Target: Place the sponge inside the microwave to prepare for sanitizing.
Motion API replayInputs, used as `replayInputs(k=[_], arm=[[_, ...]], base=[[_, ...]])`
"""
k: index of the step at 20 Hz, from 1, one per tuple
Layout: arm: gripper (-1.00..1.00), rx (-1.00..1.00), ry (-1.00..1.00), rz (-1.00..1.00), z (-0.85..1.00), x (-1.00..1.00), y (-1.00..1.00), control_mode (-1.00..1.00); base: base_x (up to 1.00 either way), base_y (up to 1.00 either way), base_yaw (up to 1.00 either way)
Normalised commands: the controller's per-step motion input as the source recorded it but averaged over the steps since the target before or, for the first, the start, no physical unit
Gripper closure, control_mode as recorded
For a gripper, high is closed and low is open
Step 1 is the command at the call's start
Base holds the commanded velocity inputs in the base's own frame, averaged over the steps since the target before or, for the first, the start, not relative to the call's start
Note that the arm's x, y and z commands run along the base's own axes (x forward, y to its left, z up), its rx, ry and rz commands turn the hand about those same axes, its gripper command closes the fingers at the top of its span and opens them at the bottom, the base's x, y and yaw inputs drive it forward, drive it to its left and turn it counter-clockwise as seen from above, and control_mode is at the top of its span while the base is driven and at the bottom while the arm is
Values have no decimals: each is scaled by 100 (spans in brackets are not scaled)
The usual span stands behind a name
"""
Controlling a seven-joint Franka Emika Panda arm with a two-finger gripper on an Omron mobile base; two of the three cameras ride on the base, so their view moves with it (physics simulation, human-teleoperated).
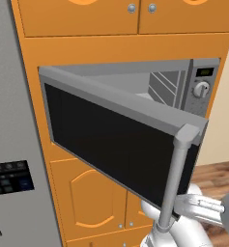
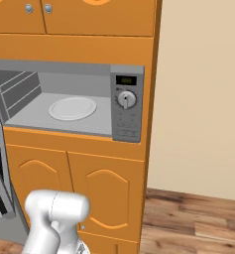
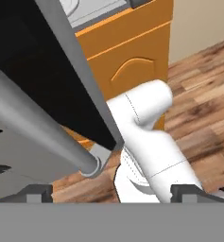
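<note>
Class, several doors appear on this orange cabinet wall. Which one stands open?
The microwave door, with dark glass and a grey bar handle, is swung wide open; the orange cabinet doors are all shut.

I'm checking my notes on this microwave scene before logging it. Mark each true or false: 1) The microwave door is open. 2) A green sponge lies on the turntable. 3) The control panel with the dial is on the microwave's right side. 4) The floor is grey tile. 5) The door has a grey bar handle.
1) True: the microwave door stands swung open.
2) False: the white turntable is bare.
3) True: the dial sits on the right panel.
4) False: the floor is brown wood planks.
5) True: the handle is a grey bar.
</note>
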Motion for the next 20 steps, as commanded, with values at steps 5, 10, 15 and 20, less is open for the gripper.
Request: replayInputs(k=[5,10,15,20], arm=[[-100,-17,17,40,15,-17,-46,-100],[-100,10,2,17,-5,5,-85,-100],[-100,18,-10,13,-4,10,-60,-100],[-100,34,2,23,-1,56,-44,-100]], base=[[0,0,0],[0,0,0],[0,0,0],[0,0,0]])
